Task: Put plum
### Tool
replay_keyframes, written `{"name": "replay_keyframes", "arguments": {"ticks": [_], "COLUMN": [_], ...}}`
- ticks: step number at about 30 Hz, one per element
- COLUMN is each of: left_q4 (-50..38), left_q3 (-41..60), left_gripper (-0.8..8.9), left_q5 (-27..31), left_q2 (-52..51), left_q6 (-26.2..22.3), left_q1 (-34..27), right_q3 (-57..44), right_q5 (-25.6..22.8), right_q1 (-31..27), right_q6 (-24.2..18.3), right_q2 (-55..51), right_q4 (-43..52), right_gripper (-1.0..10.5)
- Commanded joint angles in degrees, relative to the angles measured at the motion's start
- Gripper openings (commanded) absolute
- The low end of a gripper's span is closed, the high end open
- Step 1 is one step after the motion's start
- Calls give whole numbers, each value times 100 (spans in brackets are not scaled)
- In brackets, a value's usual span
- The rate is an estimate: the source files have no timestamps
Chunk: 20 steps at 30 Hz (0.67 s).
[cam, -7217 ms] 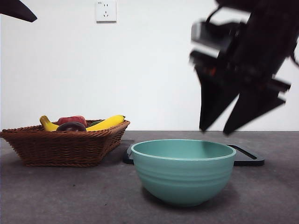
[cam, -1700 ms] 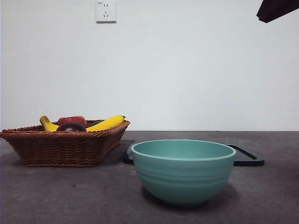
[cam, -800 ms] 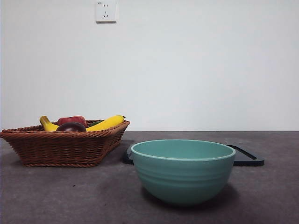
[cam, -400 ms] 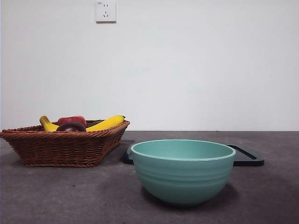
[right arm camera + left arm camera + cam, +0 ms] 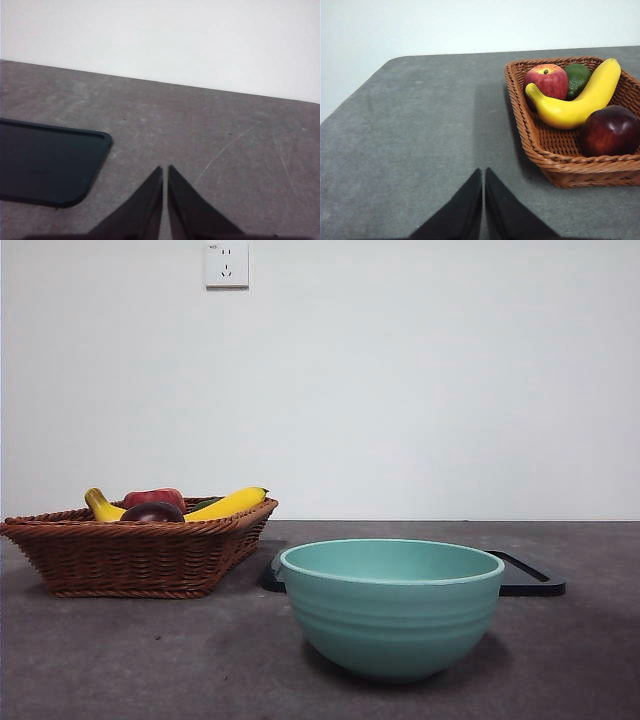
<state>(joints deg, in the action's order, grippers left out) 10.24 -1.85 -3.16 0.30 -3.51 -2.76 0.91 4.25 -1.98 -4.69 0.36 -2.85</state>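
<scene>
The plum (image 5: 153, 512) is dark maroon and lies in the brown wicker basket (image 5: 140, 550) at the left of the table, at the basket's near end. It also shows in the left wrist view (image 5: 611, 131), next to a yellow banana (image 5: 575, 102). My left gripper (image 5: 483, 173) is shut and empty, over bare table beside the basket. My right gripper (image 5: 165, 171) is shut and empty, over bare table beside a black tray (image 5: 45, 167). Neither arm shows in the front view.
A teal bowl (image 5: 392, 605) stands in front at the middle. The black tray (image 5: 525, 575) lies behind it. The basket also holds a red apple (image 5: 546, 80), a green fruit (image 5: 577, 77) and a banana.
The big dark arm seen at the upper right has risen out of the front view. The fruit, basket and bowl have not moved.
</scene>
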Motion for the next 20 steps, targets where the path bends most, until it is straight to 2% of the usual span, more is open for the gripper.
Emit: {"name": "replay_keyframes", "arguments": {"ticks": [1,10,20], "left_q4": [48,48,50], "left_q3": [118,118,118], "left_gripper": [8,8,8], "left_q5": [0,0,0], "left_q2": [-13,-13,-13], "left_q6": [11,11,11], "left_q1": [-17,-17,-17], "right_q3": [-28,-28,-26], "right_q5": [-79,-181,-170], "right_q1": [-9,-9,-9], "right_q6": [-24,-15,17], "right_q2": [-15,-15,-15], "right_q4": [15,-752,-632], "right_gripper": [5,5,5]}}
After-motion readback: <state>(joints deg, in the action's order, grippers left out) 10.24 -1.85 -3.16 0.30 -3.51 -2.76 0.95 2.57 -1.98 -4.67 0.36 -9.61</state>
